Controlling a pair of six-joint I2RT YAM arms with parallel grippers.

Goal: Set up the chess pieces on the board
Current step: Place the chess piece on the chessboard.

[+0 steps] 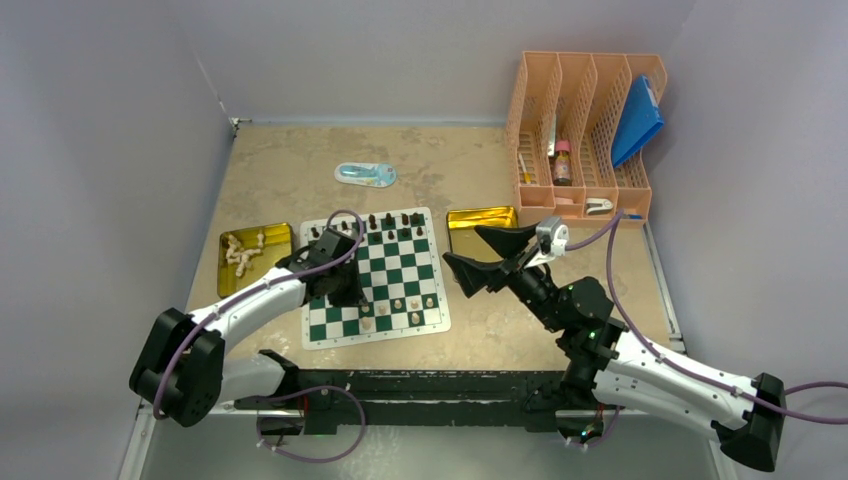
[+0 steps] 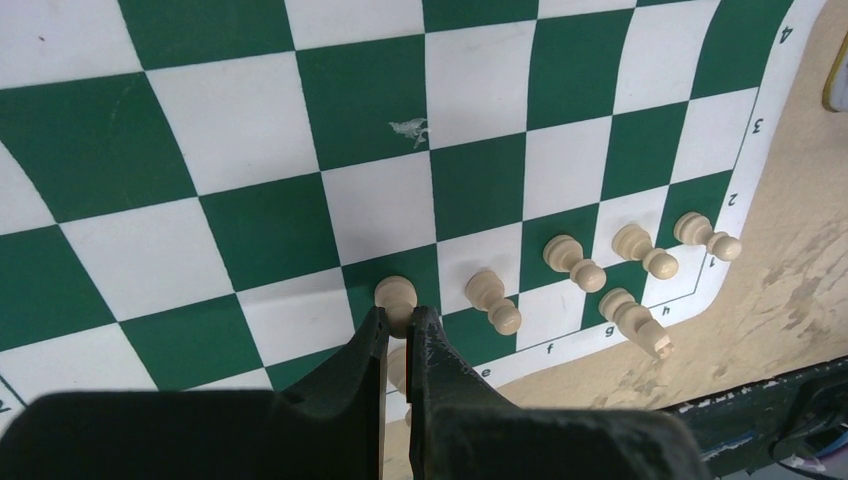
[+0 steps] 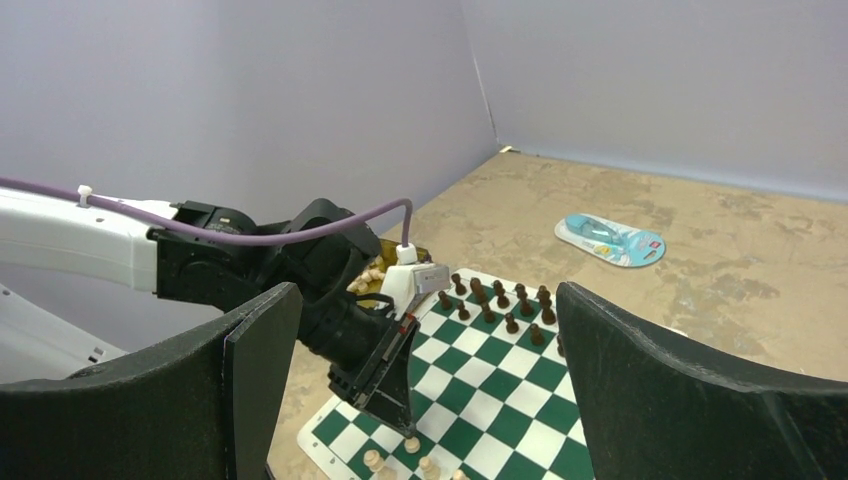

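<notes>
1. The left gripper [image 2: 400, 325] has its fingers [image 2: 372, 350] drawn almost together, pinching a cream pawn [image 2: 397, 294]. In the wrist view the pawn sits between the tips at their 12 o'clock, upright on a green square of the board [image 2: 250, 120].
2. Four other pawns [image 2: 573, 262] stand in a row running from it toward 3 o'clock. A taller cream piece [image 2: 632, 320] stands nearer the lettered edge.
3. Seen from above, dark pieces [image 1: 390, 222] line the board's 12 o'clock side.
4. The right gripper [image 1: 465, 246] hangs spread wide, holding nothing, off the board's 3 o'clock edge, near a gold tray [image 1: 480, 218].
5. Loose cream pieces [image 1: 240, 255] lie in a second tray [image 1: 275, 262] at the board's 9 o'clock.
</notes>
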